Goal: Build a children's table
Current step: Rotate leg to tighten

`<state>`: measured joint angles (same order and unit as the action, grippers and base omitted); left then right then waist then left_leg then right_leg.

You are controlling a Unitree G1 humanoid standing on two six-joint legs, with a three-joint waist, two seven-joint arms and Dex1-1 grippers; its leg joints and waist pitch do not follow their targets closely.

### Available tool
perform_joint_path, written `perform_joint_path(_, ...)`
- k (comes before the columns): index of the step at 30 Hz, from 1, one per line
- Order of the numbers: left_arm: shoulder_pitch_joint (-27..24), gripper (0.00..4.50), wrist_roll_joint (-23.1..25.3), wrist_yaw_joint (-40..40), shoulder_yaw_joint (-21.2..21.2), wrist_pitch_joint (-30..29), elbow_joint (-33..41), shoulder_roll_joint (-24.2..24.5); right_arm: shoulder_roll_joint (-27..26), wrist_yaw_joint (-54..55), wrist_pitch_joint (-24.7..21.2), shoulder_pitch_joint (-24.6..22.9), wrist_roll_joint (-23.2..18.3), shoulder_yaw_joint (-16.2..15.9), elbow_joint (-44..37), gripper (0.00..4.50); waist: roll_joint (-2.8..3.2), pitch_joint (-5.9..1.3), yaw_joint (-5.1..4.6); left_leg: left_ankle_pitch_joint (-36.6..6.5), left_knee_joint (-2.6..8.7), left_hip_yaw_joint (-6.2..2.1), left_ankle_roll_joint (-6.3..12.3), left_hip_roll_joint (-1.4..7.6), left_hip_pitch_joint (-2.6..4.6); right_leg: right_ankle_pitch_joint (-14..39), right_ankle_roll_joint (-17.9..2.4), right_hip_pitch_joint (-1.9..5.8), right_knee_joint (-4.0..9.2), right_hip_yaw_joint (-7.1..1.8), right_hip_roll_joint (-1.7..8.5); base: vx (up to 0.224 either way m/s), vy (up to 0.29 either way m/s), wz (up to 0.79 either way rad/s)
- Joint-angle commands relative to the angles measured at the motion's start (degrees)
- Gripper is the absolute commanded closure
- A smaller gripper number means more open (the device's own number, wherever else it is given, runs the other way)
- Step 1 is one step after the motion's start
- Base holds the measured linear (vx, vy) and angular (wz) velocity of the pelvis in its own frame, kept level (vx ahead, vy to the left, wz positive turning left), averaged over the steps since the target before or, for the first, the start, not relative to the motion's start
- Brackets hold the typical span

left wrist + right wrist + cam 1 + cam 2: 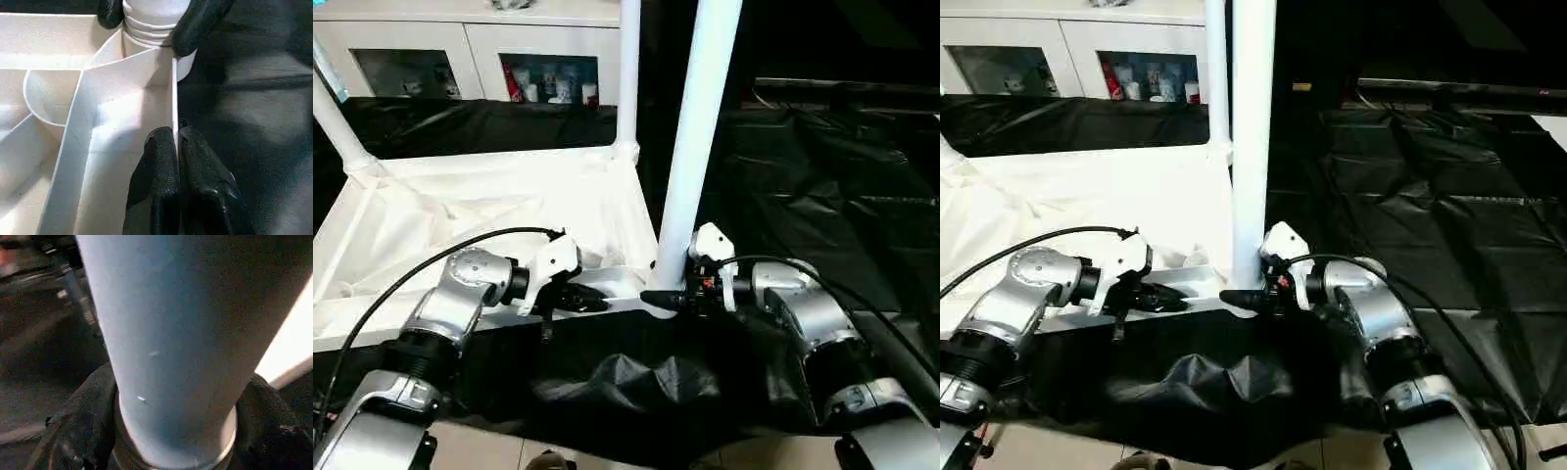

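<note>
Right now the children's table (499, 211) lies upside down on the black sheet (822, 186), its ribbed underside facing up, with legs standing in three corners: one far left (335, 122), one far right (628, 73), and the near-right leg (697, 127) that I am working on. My left jaws (175, 147) are pressed together on the thin near rim (173, 93) of the tabletop, just left of that corner, pinning it down. My right jaws (658, 299) sit around the base of the near-right leg, one black finger on each side of the tube just above its socket (183, 63); they look set against the tube, though I cannot tell how firmly they bite.

From the left wrist view, ridged rings on the leg's end show above the socket, so I judge the leg is not fully seated.

The risks, as I see them: the tube is smooth and tapered, so a loose hold could let my fingers slide along it instead of turning or pushing it. If I push off-axis, the tall leg could lean and jam in the socket, or lever the light top up against my left grip. That rim is thin, and my left jaws could slip off it, letting the whole top skid on the slick sheet.
</note>
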<state>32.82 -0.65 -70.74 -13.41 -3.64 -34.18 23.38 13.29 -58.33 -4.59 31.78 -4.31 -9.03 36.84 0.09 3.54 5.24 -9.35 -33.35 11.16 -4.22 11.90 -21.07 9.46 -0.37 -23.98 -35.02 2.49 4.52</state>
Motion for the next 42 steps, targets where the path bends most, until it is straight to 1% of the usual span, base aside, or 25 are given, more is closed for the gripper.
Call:
perform_joint_path(1,2.5,4.5,-0.7,5.2,0.9,-0.6,-0.4,-3.6,-3.2,3.8,-1.2,0.8,0.2,-1.3,1.3,1.79,-0.27,-3.9,0.03,-16.3,3.96,-0.6,0.02,1.0,0.8,18.9,-11.2,2.66,4.54,-1.91,3.13,0.0,0.0,0.0)
perform_joint_path(2,3.9,4.5,-0.3,9.0,1.6,-1.9,-2.1,-5.6,-5.1,9.1,-0.5,1.2,1.1,-0.6,3.5,1.79,-0.27,-3.9,-0.06,-16.8,4.0,-0.67,-0.34,0.99,0.89,20.5,-10.7,2.61,4.68,-1.94,3.21,0.0,0.0,0.0)
perform_joint_path(3,3.9,4.5,-0.3,9.0,1.6,-1.9,-2.1,-5.6,-5.1,9.1,-0.5,1.2,1.1,-0.6,3.5,1.8,-0.31,-3.77,-0.25,-17.4,4.03,-0.67,-0.67,0.95,0.98,21.7,-10.4,2.35,4.91,-1.98,3.17,0.0,0.0,0.0)
perform_joint_path(4,5.7,4.5,0.9,14.4,2.0,-2.7,-4.5,-7.7,-8.0,16.1,-1.4,2.3,0.7,1.7,6.1,1.8,-0.32,-3.79,-0.35,-17.6,4.04,-0.67,-0.78,0.9,0.98,22.4,-10.0,2.38,5.01,-2.0,3.15,0.0,0.0,0.0)
perform_joint_path(5,5.9,4.5,1.0,15.1,2.1,-2.9,-4.8,-8.0,-8.5,17.2,-1.5,2.4,0.7,2.0,6.5,1.8,-0.32,-3.79,-0.35,-17.6,4.04,-0.67,-0.78,0.9,0.98,22.4,-10.0,2.38,5.01,-2.0,3.15,0.0,0.0,0.0)
perform_joint_path(6,7.3,4.5,1.5,19.2,2.6,-3.7,-6.6,-9.9,-10.8,23.2,-2.1,3.4,0.4,4.1,8.7,1.8,-0.32,-3.94,-0.37,-17.3,3.95,-0.72,-1.06,0.79,1.1,22.4,-9.8,2.36,5.07,-2.02,3.23,0.0,0.0,0.0)
perform_joint_path(7,7.8,4.5,1.5,20.5,2.8,-3.8,-7.1,-10.6,-11.6,25.3,-2.1,3.8,0.4,4.7,9.5,1.8,-0.29,-3.89,-0.39,-17.3,3.97,-0.7,-1.19,0.79,1.09,22.4,-9.8,2.28,5.04,-2.06,3.2,0.0,0.0,0.0)
perform_joint_path(8,8.5,4.5,1.6,22.3,3.0,-4.2,-7.7,-11.9,-12.9,29.1,-2.0,4.7,0.3,5.7,11.0,1.8,-0.04,-3.98,-0.3,-17.3,3.93,-0.71,-1.15,0.8,1.18,21.8,-10.0,2.23,5.07,-2.01,3.15,0.0,0.0,0.0)
perform_joint_path(10,9.7,4.5,2.3,25.5,3.0,-3.9,-8.9,-13.8,-15.0,33.9,-1.8,6.2,0.1,6.9,13.1,1.8,-0.09,-4.06,-0.25,-17.3,3.99,-0.79,-1.1,0.81,1.07,20.6,-10.0,2.43,4.98,-1.94,3.14,0.0,0.0,0.0)
perform_joint_path(12,10.0,4.5,3.4,25.3,1.9,-2.9,-9.3,-14.4,-16.3,35.4,-0.5,7.1,1.5,6.0,13.9,1.8,0.04,-4.19,-0.24,-16.3,3.95,-0.74,-1.06,0.75,0.91,17.9,-10.3,2.49,4.77,-1.94,3.06,0.0,0.0,0.0)
perform_joint_path(13,10.0,4.5,3.5,25.0,1.5,-2.5,-9.4,-14.6,-16.8,33.2,0.0,7.2,1.4,5.4,13.7,1.8,0.08,-4.21,-0.24,-16.1,3.94,-0.76,-0.93,0.73,0.73,17.1,-10.4,2.66,4.64,-1.94,3.08,0.0,0.0,0.0)
perform_joint_path(14,10.0,4.5,3.6,24.8,1.4,-2.4,-9.5,-14.7,-17.1,31.9,0.2,7.3,1.2,5.0,13.5,1.45,0.01,-4.17,-0.19,-16.2,3.94,-0.7,-0.43,0.74,0.69,16.0,-10.5,2.7,4.63,-1.92,3.01,0.0,0.0,0.0)
perform_joint_path(16,9.9,4.5,3.7,23.9,1.3,-1.7,-9.4,-14.8,-17.5,29.0,-0.1,7.3,1.1,4.8,13.1,1.1,0.06,-4.19,-0.19,-16.0,3.93,-0.69,-0.04,0.75,0.67,15.2,-10.8,2.78,4.53,-1.91,3.01,0.0,0.0,0.0)
perform_joint_path(19,9.2,4.5,3.4,22.1,1.2,-0.7,-8.6,-13.8,-16.5,26.1,-0.1,6.9,1.5,4.0,11.7,1.01,-0.01,-4.16,-0.2,-16.5,3.93,-0.68,0.38,0.73,0.59,15.9,-10.8,2.87,4.6,-1.9,3.06,0.0,0.0,0.0)
perform_joint_path(22,8.1,4.5,2.9,19.5,0.9,0.3,-7.8,-12.3,-14.4,22.6,1.0,7.1,2.0,3.0,11.4,0.59,0.07,-4.2,-0.15,-16.4,3.89,-0.67,0.46,0.78,0.67,16.3,-10.9,2.89,4.66,-1.92,3.11,0.0,0.0,0.0)
perform_joint_path(24,6.8,4.5,2.7,16.1,0.6,1.3,-6.6,-10.6,-11.7,19.7,1.6,7.4,3.0,1.7,11.3,0.57,0.04,-4.19,-0.21,-16.0,3.94,-0.75,0.67,0.85,0.45,15.7,-11.2,3.08,4.49,-1.79,3.11,0.0,0.0,0.0)
perform_joint_path(28,5.4,4.5,2.0,13.0,0.6,1.9,-5.0,-8.9,-9.0,14.4,2.2,7.2,3.0,0.7,10.1,0.57,0.12,-4.18,-0.27,-16.4,3.85,-0.62,0.79,1.01,0.61,15.7,-11.6,2.95,4.5,-1.86,3.03,0.0,0.0,0.0)
perform_joint_path(29,3.9,4.5,1.1,9.1,0.3,2.5,-3.2,-6.8,-6.4,9.0,2.5,6.8,2.3,0.4,7.9,0.57,0.21,-4.13,-0.22,-16.1,3.93,-0.65,0.78,1.08,0.57,15.0,-11.9,2.94,4.39,-1.85,3.01,0.0,0.0,0.0)
perform_joint_path(30,3.9,4.5,1.1,9.1,0.3,2.5,-3.2,-6.8,-6.4,9.0,2.5,6.8,2.3,0.4,7.9,0.57,0.15,-4.25,-0.04,-15.8,3.85,-0.63,1.04,1.2,0.52,14.1,-12.2,3.12,4.16,-1.78,2.95,0.0,0.0,0.0)
perform_joint_path(33,2.8,4.5,0.7,5.8,-0.1,4.0,-2.2,-5.0,-4.0,3.9,3.4,6.0,2.0,-0.1,5.6,0.57,0.28,-4.26,0.09,-15.5,3.79,-0.51,1.41,1.25,0.56,12.3,-13.0,2.96,4.0,-1.79,2.86,0.0,0.0,0.0)
perform_joint_path(34,2.1,4.5,0.5,3.6,-0.3,5.2,-1.5,-3.6,-1.8,-0.2,5.1,4.9,1.8,-1.2,3.6,0.57,0.2,-4.28,0.13,-15.4,3.78,-0.52,1.52,1.28,0.53,11.7,-13.1,3.03,3.97,-1.76,2.88,0.0,0.0,0.0)
perform_joint_path(36,1.4,4.5,-0.1,1.3,-0.4,5.4,-0.5,-2.6,0.2,-4.2,5.5,4.1,1.5,-2.4,2.4,0.57,0.04,-4.28,0.14,-15.2,3.71,-0.45,1.87,1.31,0.46,11.1,-13.3,3.05,3.82,-1.84,2.96,0.0,0.0,0.0)
perform_joint_path(38,1.0,4.5,-0.6,-0.3,-0.4,5.2,0.2,-2.0,1.4,-6.2,6.0,3.7,1.6,-3.1,1.9,0.57,0.1,-4.23,0.28,-14.9,3.65,-0.38,2.16,1.31,0.5,11.2,-13.5,3.0,3.8,-1.84,2.91,0.0,0.0,0.0)
perform_joint_path(39,0.8,4.5,-0.7,-1.3,-0.5,5.1,0.7,-1.4,2.0,-7.0,6.2,3.5,1.8,-3.3,1.7,0.57,-0.08,-4.15,0.24,-15.2,3.68,-0.36,2.18,1.26,0.52,12.5,-13.4,2.95,3.95,-1.83,2.94,0.0,0.0,0.0)
perform_joint_path(42,0.5,4.5,-1.0,-1.7,-0.3,4.9,1.3,-1.0,2.3,-7.4,6.0,3.3,1.5,-2.8,1.2,0.57,-0.14,-4.08,0.22,-16.1,3.8,-0.45,1.59,1.32,0.64,15.4,-12.8,2.82,4.15,-1.89,3.04,0.0,0.0,0.0)
